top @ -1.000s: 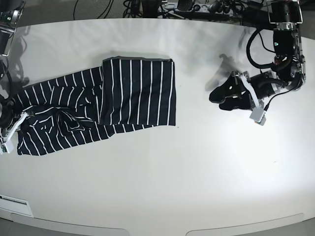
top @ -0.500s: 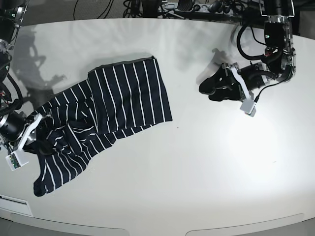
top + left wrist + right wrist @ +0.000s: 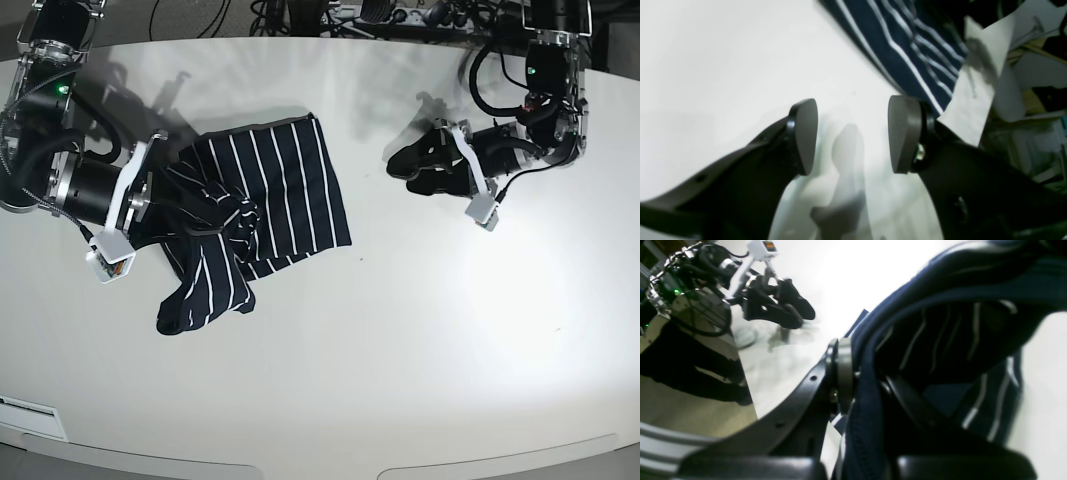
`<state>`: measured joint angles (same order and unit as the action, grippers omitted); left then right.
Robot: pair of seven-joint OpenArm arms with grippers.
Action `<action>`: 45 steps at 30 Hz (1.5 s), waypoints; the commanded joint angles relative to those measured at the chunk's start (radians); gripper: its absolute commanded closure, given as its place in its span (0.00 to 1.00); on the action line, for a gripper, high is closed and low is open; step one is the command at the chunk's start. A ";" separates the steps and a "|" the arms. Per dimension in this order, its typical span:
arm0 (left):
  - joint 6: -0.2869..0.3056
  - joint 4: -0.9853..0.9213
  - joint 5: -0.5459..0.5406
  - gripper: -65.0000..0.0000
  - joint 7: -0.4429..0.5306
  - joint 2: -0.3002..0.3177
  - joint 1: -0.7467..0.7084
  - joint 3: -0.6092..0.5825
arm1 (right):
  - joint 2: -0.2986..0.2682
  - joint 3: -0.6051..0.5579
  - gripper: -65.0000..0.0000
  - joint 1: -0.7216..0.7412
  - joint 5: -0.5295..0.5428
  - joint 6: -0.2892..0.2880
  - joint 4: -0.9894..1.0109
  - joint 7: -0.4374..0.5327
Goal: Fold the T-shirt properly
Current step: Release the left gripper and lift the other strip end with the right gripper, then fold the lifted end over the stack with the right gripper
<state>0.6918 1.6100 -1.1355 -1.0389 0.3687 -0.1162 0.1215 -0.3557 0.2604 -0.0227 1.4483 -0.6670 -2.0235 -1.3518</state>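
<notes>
The T-shirt (image 3: 262,205) lay on the left half of the white desk (image 3: 400,340) in the base view, dark navy with thin white stripes. Its upper right part was spread flat in a rough rectangle. Its left part was bunched and lifted off the desk toward the right claw (image 3: 195,205). A loose flap hung down toward the front edge in the air above the desk.

The right claw was pinching the T-shirt. In the right wrist view, a thick fold of dark cloth (image 3: 940,340) ran between its two black fingers, and one round pad (image 3: 843,373) pressed against the hem. More striped cloth hung below and to the right of that fold. The right arm (image 3: 85,185) reached in from the left edge of the base view.

The left claw (image 3: 405,170) was on the other side of the desk, near its back edge and well apart from the T-shirt. It was spread and held nothing. In the left wrist view, the two grey pads (image 3: 903,133) stood apart with bare white desk between them, and their shadow fell on the surface below. An edge of the striped cloth (image 3: 903,43) showed beyond the pads, not touching them. Black cables (image 3: 350,15) lay along the far side behind the desk.
</notes>
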 commanded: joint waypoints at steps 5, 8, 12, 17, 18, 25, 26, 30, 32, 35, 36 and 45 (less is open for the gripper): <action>0.006 0.015 -0.026 0.46 0.022 0.011 0.011 0.004 | 0.061 0.008 1.00 0.014 0.035 -0.011 -0.017 0.025; 0.006 0.015 -0.026 0.46 0.023 0.011 0.011 0.004 | 0.086 0.008 1.00 0.014 0.035 -0.010 -0.016 0.021; 0.006 0.015 -0.028 0.46 0.023 0.011 0.011 0.004 | 0.095 -0.017 1.00 -0.003 0.035 -0.011 -0.016 0.021; 0.006 0.015 -0.029 0.46 0.034 0.011 0.011 0.004 | 0.095 -0.111 1.00 -0.035 0.013 -0.031 -0.016 0.020; 0.006 0.015 -0.029 0.46 0.039 0.011 0.011 0.004 | 0.095 -0.128 1.00 -0.036 -0.001 -0.031 -0.016 0.022; 0.006 0.015 -0.029 0.46 0.045 0.011 0.011 0.004 | 0.095 -0.256 0.48 -0.032 0.022 -0.031 -0.017 0.029; 0.006 0.015 -0.029 0.46 0.045 0.011 0.012 0.004 | 0.095 -0.280 0.47 -0.031 0.035 -0.031 -0.017 0.029; 0.006 0.015 -0.030 0.46 0.045 0.011 0.017 0.004 | 0.095 -0.367 0.47 0.006 0.035 -0.031 -0.017 0.017; 0.006 0.015 -0.055 0.46 0.045 0.011 0.021 0.004 | 0.095 -0.379 0.47 0.046 0.035 -0.031 -0.018 0.011; 0.006 0.017 -0.136 0.72 0.026 0.014 0.030 0.004 | 0.095 -0.357 0.68 0.108 0.035 -0.031 -0.018 0.014; 0.006 0.019 -0.169 0.91 -0.002 0.014 0.037 0.004 | 0.095 -0.343 0.86 0.123 0.035 -0.031 -0.018 0.024; 0.006 0.066 -0.348 1.00 -0.201 -0.018 0.103 -0.062 | 0.069 -0.319 1.00 0.143 -0.689 -0.031 0.052 0.581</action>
<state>0.6899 1.6566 -1.4517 -1.2488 0.3485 -0.0261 0.0559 -0.2810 -0.0635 0.1009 0.7353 -0.6941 -1.9587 -0.7902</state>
